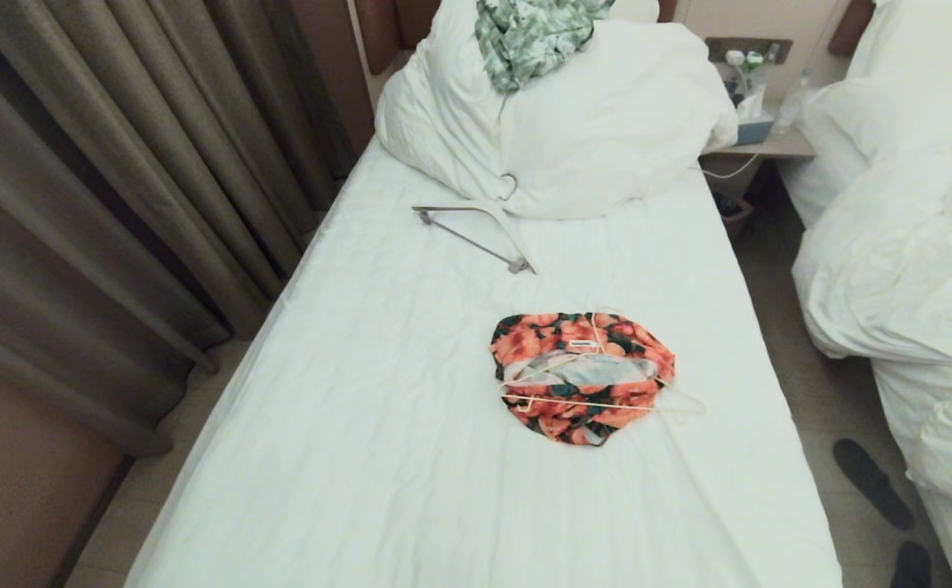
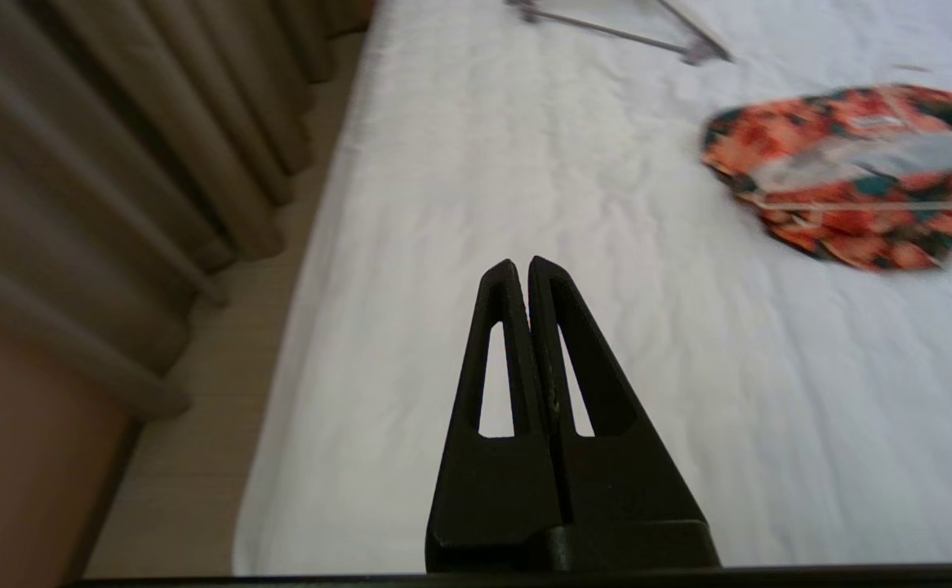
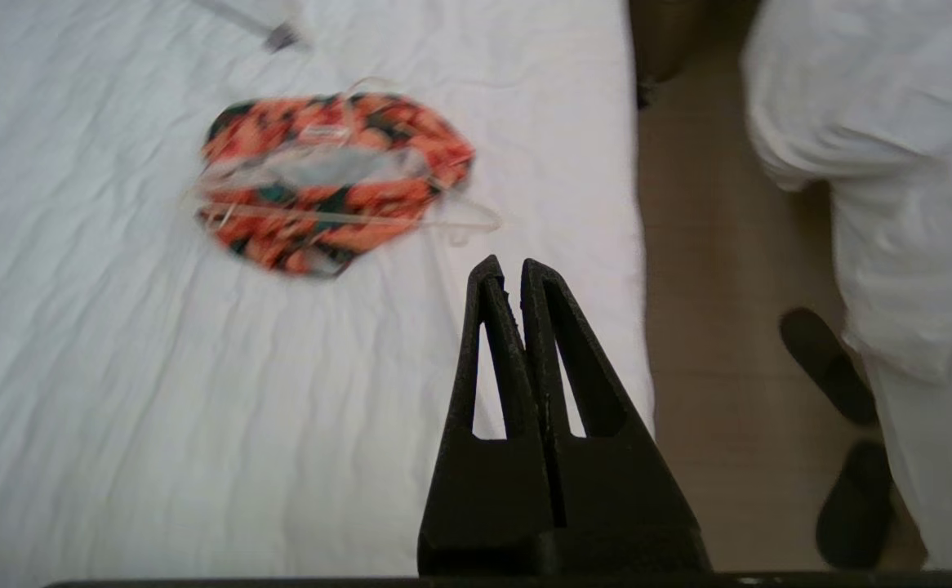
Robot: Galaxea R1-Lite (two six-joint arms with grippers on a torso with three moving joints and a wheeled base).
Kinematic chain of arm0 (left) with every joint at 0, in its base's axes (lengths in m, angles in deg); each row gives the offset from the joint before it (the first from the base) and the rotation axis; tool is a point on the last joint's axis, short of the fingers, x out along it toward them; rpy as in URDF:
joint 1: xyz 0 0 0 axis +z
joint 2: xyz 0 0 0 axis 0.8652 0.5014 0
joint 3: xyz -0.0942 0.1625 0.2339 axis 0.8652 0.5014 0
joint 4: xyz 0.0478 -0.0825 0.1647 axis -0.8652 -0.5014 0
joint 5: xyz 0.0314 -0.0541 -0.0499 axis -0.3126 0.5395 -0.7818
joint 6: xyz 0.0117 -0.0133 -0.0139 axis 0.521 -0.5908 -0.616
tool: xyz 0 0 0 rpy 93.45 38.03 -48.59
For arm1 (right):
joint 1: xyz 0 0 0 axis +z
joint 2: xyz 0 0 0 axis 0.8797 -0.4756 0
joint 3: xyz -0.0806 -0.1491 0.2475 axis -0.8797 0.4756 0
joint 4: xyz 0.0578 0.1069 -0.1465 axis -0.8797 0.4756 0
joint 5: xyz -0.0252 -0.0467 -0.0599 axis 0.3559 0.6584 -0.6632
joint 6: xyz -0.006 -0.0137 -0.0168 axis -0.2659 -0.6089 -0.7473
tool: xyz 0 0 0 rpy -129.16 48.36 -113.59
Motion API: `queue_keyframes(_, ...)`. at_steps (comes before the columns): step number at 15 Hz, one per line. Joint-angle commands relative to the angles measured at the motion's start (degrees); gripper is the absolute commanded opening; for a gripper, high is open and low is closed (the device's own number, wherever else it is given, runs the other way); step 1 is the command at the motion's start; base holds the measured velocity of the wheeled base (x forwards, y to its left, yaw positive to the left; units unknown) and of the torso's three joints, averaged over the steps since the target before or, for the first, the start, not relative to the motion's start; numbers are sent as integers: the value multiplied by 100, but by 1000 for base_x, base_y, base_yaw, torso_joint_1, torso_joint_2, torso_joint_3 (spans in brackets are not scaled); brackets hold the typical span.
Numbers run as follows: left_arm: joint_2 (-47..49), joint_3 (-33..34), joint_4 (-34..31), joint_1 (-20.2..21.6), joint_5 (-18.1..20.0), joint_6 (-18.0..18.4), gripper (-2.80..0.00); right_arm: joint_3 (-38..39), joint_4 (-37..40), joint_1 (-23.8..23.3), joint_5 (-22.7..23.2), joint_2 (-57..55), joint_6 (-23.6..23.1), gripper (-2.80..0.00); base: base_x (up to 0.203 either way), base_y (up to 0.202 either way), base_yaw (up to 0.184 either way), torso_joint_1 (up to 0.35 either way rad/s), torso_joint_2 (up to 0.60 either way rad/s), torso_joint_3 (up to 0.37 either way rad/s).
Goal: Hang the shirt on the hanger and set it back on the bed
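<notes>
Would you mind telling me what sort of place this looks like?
Most likely a twin hotel room: two single beds, the bed and a neighbouring bed, a nightstand between them, and heavy curtains.

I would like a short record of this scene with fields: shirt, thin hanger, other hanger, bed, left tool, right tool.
shirt: coral-flowered dark green shirt, bunched on the sheet
thin hanger: cream-white wire hanger, lying on the shirt
other hanger: thicker white hanger with grey bar, near the duvet heap
bed: white-sheeted single bed
left tool: shut, empty, above the sheet
right tool: shut, empty
</notes>
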Motion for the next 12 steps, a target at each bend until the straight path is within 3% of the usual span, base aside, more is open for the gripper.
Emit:
queue_keyframes(1,18,33,-59,0,167,6,-280,199,-35,6,126,324,-125,-280,0,0,0,0,0,0)
queue_keyframes(5,18,-29,-665,0,437,94,-280,628,-233,6,126,324,-141,-280,0,0,0,0,0,0)
queue_keyframes(12,18,-20,-657,0,402,65,-280,1139,-980,6,119,324,-201,-280,0,0,0,0,0,0)
